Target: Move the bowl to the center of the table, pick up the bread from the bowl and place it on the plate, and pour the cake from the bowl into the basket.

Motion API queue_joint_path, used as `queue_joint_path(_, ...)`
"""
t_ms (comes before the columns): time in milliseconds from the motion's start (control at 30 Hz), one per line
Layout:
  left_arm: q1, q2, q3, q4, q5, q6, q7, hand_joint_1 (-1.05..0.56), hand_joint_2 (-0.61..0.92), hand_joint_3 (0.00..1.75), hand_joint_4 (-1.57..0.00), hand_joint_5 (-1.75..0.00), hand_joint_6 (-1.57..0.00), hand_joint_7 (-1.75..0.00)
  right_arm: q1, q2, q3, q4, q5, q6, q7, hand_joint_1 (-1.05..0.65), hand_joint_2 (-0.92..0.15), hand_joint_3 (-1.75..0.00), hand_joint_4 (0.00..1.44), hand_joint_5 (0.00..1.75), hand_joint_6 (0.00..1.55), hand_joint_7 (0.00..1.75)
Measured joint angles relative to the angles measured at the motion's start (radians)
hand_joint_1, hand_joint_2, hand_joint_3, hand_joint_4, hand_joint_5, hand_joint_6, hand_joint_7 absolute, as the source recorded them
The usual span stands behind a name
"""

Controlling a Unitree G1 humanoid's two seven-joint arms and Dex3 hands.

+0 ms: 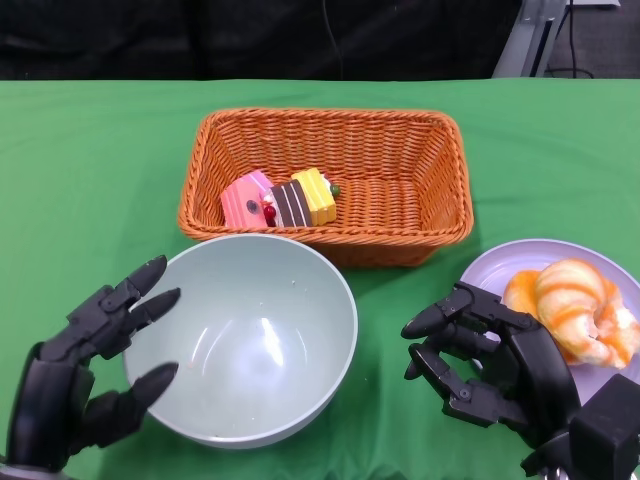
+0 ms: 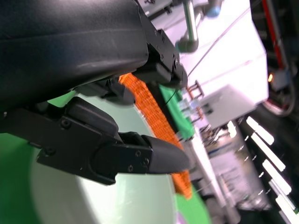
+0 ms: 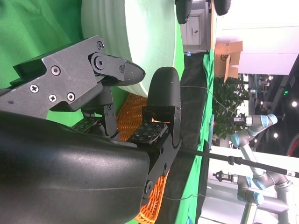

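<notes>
Hands sit nearest the camera, one on each side of the bowl. The left hand hovers just left of the bowl's rim with fingers spread and nothing in them; its fingertips come close to the rim, but whether they touch it cannot be told. The right hand lies right of the bowl, apart from it, fingers loosely curved and apart, holding nothing.

Only the head view shows the whole layout. The right wrist view shows the right hand side-on, with the bowl's pale outer wall beyond its fingers and a strip of the basket's weave between them. The left wrist view is filled by the left hand, with a blurred part of the bowl and an orange sliver of the basket behind it; neither wrist view shows what lies inside anything.

The bowl is pale grey-green, smooth, upright and empty, standing on the green table. Right of the bowl, just beyond the right hand, a lilac plate carries the bread, a glazed golden swirl. Directly behind the bowl, almost touching its far rim, stands the orange wicker basket. In its near left corner lie the cake, a pink slice, and beside it a second cake slice, yellow and brown striped.
</notes>
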Motion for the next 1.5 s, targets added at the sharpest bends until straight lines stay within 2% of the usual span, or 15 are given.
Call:
queue_joint_path(33,0.003,-0.024,0.028,-0.008,-0.009,0.004,-0.02,-0.3,0.92,0.22,-1.06,-0.26,-0.88,-0.15,-0.002,0.0,-0.001,0.008,0.002,-0.001,0.003,-0.13,-0.69,-0.65,0.69,1.45,0.69,1.15)
queue_joint_path(67,0.004,-0.047,0.053,-0.013,-0.017,0.007,-0.039,-0.22,0.92,0.24,-1.04,-0.39,-0.94,-0.16,-0.002,0.0,-0.002,0.014,0.004,-0.002,0.007,-0.13,-0.7,-0.65,0.68,1.45,0.68,1.14)
queue_joint_path(133,0.005,-0.085,0.095,-0.022,-0.021,0.012,-0.072,-0.12,0.92,0.29,-0.93,-0.73,-1.03,-0.18,-0.004,-0.001,-0.002,0.024,0.006,-0.006,0.018,-0.11,-0.71,-0.65,0.68,1.45,0.68,1.15)
queue_joint_path(167,0.006,-0.1,0.116,-0.028,-0.021,0.016,-0.089,-0.09,0.92,0.32,-0.91,-0.83,-1.06,-0.22,-0.007,-0.002,-0.003,0.031,0.008,-0.013,0.027,-0.1,-0.72,-0.66,0.68,1.46,0.68,1.16)
queue_joint_path(200,0.009,-0.114,0.133,-0.042,-0.023,0.025,-0.103,-0.08,0.92,0.33,-0.88,-0.98,-1.08,-0.33,-0.01,-0.002,-0.004,0.04,0.013,-0.025,0.036,-0.1,-0.71,-0.66,0.68,1.46,0.68,1.16)
queue_joint_path(267,0.018,-0.139,0.159,-0.082,-0.042,0.067,-0.145,-0.08,0.92,0.35,-0.85,-1.12,-0.99,-0.58,-0.015,-0.003,-0.006,0.053,0.019,-0.04,0.048,-0.11,-0.7,-0.67,0.69,1.44,0.68,1.17)
queue_joint_path(333,0.041,-0.152,0.171,-0.135,-0.075,0.142,-0.205,-0.08,0.92,0.37,-0.8,-1.26,-0.91,-0.74,-0.017,-0.004,-0.008,0.059,0.021,-0.053,0.056,-0.11,-0.7,-0.68,0.7,1.43,0.68,1.16)
queue_joint_path(500,0.099,-0.165,0.204,-0.253,-0.116,0.284,-0.329,0.01,0.91,0.41,-0.75,-1.45,-0.8,-1.02,-0.018,-0.002,-0.011,0.064,0.06,-0.075,0.097,-0.12,-0.68,-0.68,0.71,1.4,0.7,1.13)
queue_joint_path(600,0.118,-0.171,0.212,-0.298,-0.109,0.325,-0.383,0.02,0.92,0.42,-0.76,-1.47,-0.78,-1.09,-0.017,-0.001,-0.01,0.037,0.077,-0.072,0.106,-0.12,-0.68,-0.7,0.72,1.39,0.71,1.12)
queue_joint_path(667,0.125,-0.174,0.214,-0.322,-0.097,0.349,-0.411,-0.03,0.92,0.37,-0.78,-1.45,-0.78,-1.1,-0.015,-0.002,-0.007,0.007,0.085,-0.063,0.116,-0.13,-0.71,-0.65,0.72,1.38,0.71,1.11)
queue_joint_path(867,0.125,-0.18,0.227,-0.361,-0.01,0.362,-0.434,-0.05,0.92,0.32,-0.79,-1.41,-0.82,-1.03,-0.001,-0.004,0.014,-0.098,0.1,-0.013,0.146,-0.18,-0.67,-0.67,0.72,1.41,0.72,1.17)
queue_joint_path(1000,0.124,-0.182,0.244,-0.363,0.035,0.348,-0.437,-0.06,0.92,0.28,-0.81,-1.4,-0.85,-1.03,0.014,-0.008,0.038,-0.118,0.099,0.015,0.174,-0.18,-0.65,-0.69,0.72,1.41,0.72,1.19)
queue_joint_path(1233,0.126,-0.187,0.248,-0.397,0.049,0.353,-0.438,-0.05,0.92,0.31,-0.81,-1.39,-0.85,-1.02,0.03,-0.009,0.056,-0.162,0.083,0.037,0.174,-0.12,-0.61,-0.77,0.72,1.41,0.72,1.2)
queue_joint_path(1500,0.126,-0.189,0.248,-0.397,0.065,0.353,-0.438,-0.03,0.88,0.4,-0.81,-1.4,-0.83,-1.06,0.032,-0.013,0.064,-0.175,0.084,0.066,0.179,-0.15,-0.6,-0.81,0.73,1.4,0.72,1.2)
